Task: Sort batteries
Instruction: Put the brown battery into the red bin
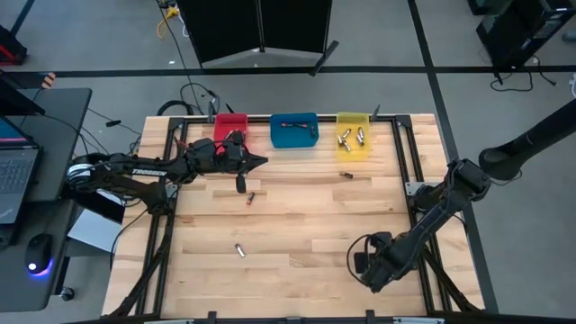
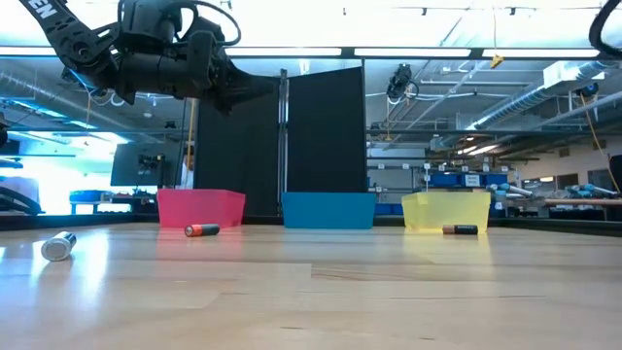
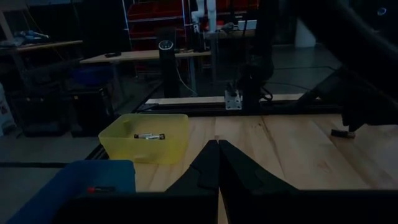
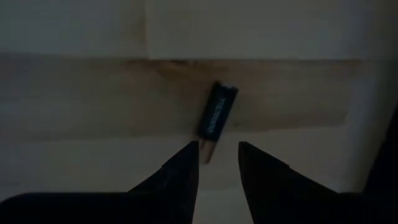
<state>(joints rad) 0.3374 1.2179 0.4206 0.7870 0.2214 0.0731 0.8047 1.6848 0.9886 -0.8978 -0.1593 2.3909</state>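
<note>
Loose batteries lie on their sides on the wooden table: one [image 1: 251, 198] near the middle, one [image 1: 240, 249] nearer the front, one [image 1: 345, 175] before the yellow bin. More batteries [image 1: 346, 137] lie inside that bin. My left gripper [image 1: 261, 160] hangs shut and level in front of the red bin, holding nothing. My right gripper [image 1: 364, 261] points down near the front right, open. Under it lies a dark battery [image 4: 217, 118]. Its reddish end [image 4: 208, 152] reaches in between the fingertips [image 4: 189, 158], close to one of them, and a gap shows.
A red bin [image 1: 230, 126], a blue bin [image 1: 294, 135] holding two batteries and a yellow bin [image 1: 354, 148] stand in a row along the far edge. Black frame rails [image 1: 402, 162] run along the table's sides. Bare wood lies in the middle.
</note>
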